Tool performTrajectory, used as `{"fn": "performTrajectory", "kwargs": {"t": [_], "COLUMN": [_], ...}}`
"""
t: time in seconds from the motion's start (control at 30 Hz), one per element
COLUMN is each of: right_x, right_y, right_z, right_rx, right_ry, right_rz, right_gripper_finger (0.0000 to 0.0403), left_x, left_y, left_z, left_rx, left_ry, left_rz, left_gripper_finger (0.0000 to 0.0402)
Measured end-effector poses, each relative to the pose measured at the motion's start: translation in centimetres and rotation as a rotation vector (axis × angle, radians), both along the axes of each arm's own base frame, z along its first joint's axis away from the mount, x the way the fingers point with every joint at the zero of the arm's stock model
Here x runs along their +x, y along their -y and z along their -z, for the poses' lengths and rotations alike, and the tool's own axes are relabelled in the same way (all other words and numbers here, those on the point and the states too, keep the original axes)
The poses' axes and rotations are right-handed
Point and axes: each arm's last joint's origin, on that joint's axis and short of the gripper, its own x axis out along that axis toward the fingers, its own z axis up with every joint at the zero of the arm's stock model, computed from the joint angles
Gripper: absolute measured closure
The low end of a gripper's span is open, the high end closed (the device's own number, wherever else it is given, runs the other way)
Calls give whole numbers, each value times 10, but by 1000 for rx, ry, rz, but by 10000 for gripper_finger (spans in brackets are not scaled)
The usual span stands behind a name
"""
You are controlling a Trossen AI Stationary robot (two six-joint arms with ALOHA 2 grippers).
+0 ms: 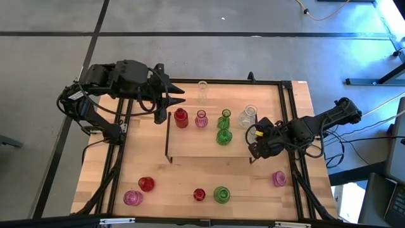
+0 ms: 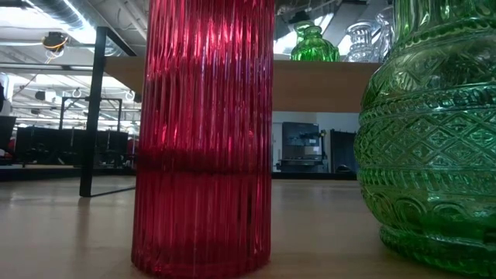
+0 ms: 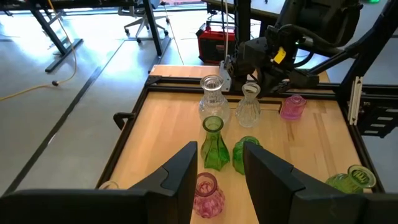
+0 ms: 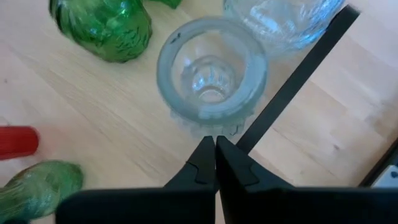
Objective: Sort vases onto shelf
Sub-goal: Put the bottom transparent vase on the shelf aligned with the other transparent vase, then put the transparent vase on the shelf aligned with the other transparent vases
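From above, the shelf (image 1: 209, 149) sits mid-table with a row along its far edge: a red vase (image 1: 181, 118), a pink vase (image 1: 201, 119), two green ones (image 1: 224, 128) and two clear vases (image 1: 248, 116), grouped by colour as I read it. One more clear vase (image 1: 202, 92) stands behind on the table, and five wait along the near edge, among them a pink vase (image 1: 279, 178) at the right. The left gripper (image 1: 172, 96) hangs just off the shelf's far left corner, near the red one; the right gripper (image 1: 258, 140) is low at the shelf's right end, by the clear vases.

At table height, a ribbed red vase (image 2: 203, 132) and a patterned green vase (image 2: 434, 132) fill the foreground, both unsorted as yet, with the shelf's underside behind.

The left wrist camera shows its fingers (image 3: 186, 177) spread partway, pinching nothing, aimed down the row at the pink vase (image 3: 206, 194).

The right wrist camera shows its fingers (image 4: 202, 163) pressed together and empty, just short of a clear vase (image 4: 211, 78) beside the shelf's black frame (image 4: 298, 78), probably nudging rather than gripping.
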Motion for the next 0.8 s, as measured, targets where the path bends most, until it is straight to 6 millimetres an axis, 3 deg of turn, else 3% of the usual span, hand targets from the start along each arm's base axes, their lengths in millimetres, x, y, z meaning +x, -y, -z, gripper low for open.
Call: {"fn": "performTrajectory", "kwargs": {"t": [0.47, 0.8], "right_x": [17, 15], "right_y": [8, 7], "right_z": [7, 6], "right_rx": [-17, 27], "right_ry": [-13, -44], "right_rz": [-13, -39], "right_gripper_finger": [403, 403], "left_x": [0, -1], "left_y": [0, 0], "left_z": [0, 2], "left_rx": [-6, -7], "left_ry": [1, -19], "left_rz": [-3, -4], "left_gripper_finger": [280, 280]}}
